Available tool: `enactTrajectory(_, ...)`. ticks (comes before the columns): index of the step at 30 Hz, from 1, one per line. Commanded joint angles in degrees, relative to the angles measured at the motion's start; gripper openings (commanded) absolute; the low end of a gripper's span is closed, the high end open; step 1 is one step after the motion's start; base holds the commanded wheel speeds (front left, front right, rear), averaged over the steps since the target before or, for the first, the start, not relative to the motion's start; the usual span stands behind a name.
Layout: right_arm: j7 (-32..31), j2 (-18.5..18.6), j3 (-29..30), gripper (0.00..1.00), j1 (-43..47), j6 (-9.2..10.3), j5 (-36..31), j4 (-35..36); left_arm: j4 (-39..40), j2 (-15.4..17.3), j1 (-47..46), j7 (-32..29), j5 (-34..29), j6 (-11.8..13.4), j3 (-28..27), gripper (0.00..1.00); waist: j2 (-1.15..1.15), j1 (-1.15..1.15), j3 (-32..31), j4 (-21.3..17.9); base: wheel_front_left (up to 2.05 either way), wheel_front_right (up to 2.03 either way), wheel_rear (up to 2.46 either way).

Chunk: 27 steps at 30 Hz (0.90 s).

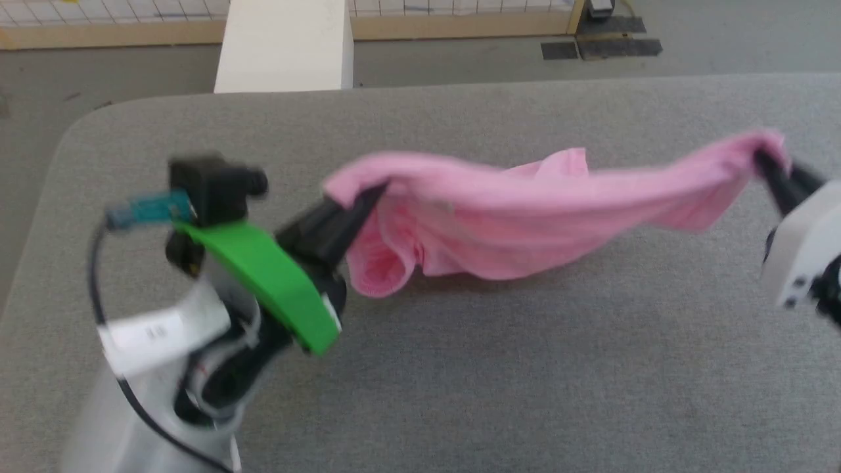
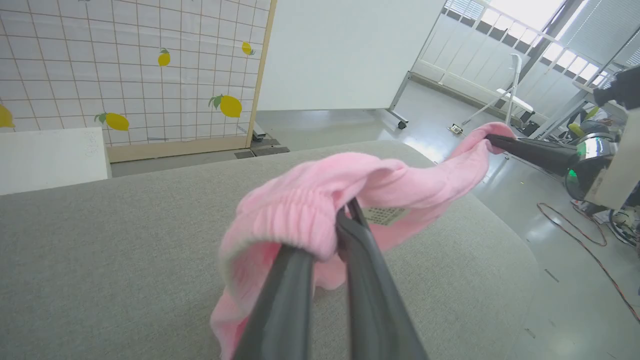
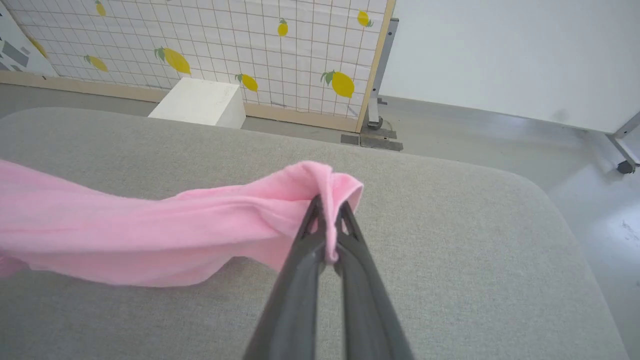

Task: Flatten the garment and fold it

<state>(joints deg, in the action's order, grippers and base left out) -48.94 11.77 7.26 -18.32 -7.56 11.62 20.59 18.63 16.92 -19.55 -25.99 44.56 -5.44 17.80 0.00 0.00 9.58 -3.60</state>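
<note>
My left gripper (image 1: 369, 197) is clamped tight on the gathered waistband end of the garment (image 1: 519, 217). The pink shorts hang stretched over the grey table (image 1: 499, 381), and my right gripper (image 1: 765, 164), closed on the far corner, holds them spread, apparently ready for flattening.

- soft light-pink cloth garment (image 1: 525, 217): plain pink, ribbed at the waistband
- small woven label (image 2: 385, 215): white with a grey dot grid
- flat fabric-covered table (image 1: 460, 381): uniform grey, fine weave
- left gripper (image 1: 373, 198): black fingers
- curved plastic wrist band (image 1: 263, 276): bright green
- small cable plug (image 1: 148, 209): teal
- right gripper (image 1: 762, 161): black fingers, white body
- tiled screen panel (image 2: 125, 60): white, thin tan grid, yellow lemons with green leaves, light wood frame
- box-shaped block (image 1: 286, 46): white
</note>
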Motion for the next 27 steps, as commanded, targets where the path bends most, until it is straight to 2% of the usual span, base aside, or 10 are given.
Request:
enactTrajectory(1,-0.7,1.3,-0.4,0.00,-4.0,0.08,0.3,-0.5,0.4,0.5,-4.3,-2.0,1.5,0.4,-0.9,0.00,0.00,0.00,2.1,-0.8,0.00,0.00,0.00)
enactTrajectory(6,-1.7,5.4,-2.9,0.00,-15.2,0.08,-1.1,-5.7,-2.5,1.2,-16.4,-6.7,1.4,1.7,-2.2,0.00,0.00,0.00,7.0,-1.7,0.00,0.00,0.00)
enactTrajectory(9,-0.3,7.2,-5.1,0.00,-23.1,0.08,-2.0,-10.1,-5.9,0.5,-23.8,-7.9,0.4,3.9,-3.4,0.00,0.00,0.00,10.9,-2.4,0.00,0.00,0.00)
enactTrajectory(11,1.5,8.4,-6.3,0.00,-28.3,0.08,-3.9,-13.4,-8.5,-0.8,-28.1,-7.4,-0.2,6.2,-4.9,0.00,0.00,0.00,13.4,-2.8,0.00,0.00,0.00)
enactTrajectory(14,3.4,8.9,-7.8,0.00,-34.9,0.08,-5.6,-18.2,-12.2,-1.4,-34.5,-6.2,-2.3,8.2,-6.1,0.00,0.00,0.00,17.0,-3.3,0.00,0.00,0.00)
enactTrajectory(19,8.9,8.1,-8.7,0.00,-46.3,0.08,-8.4,-24.4,-19.6,-2.1,-45.7,-0.8,-6.0,9.4,-8.1,0.00,0.00,0.00,22.0,-4.2,0.00,0.00,0.00)
enactTrajectory(27,19.0,5.0,-6.5,0.00,-58.6,0.08,-13.5,-30.1,-28.2,-3.9,-58.6,12.3,-9.4,9.3,-11.3,0.00,0.00,0.00,24.6,-4.6,0.00,0.00,0.00)
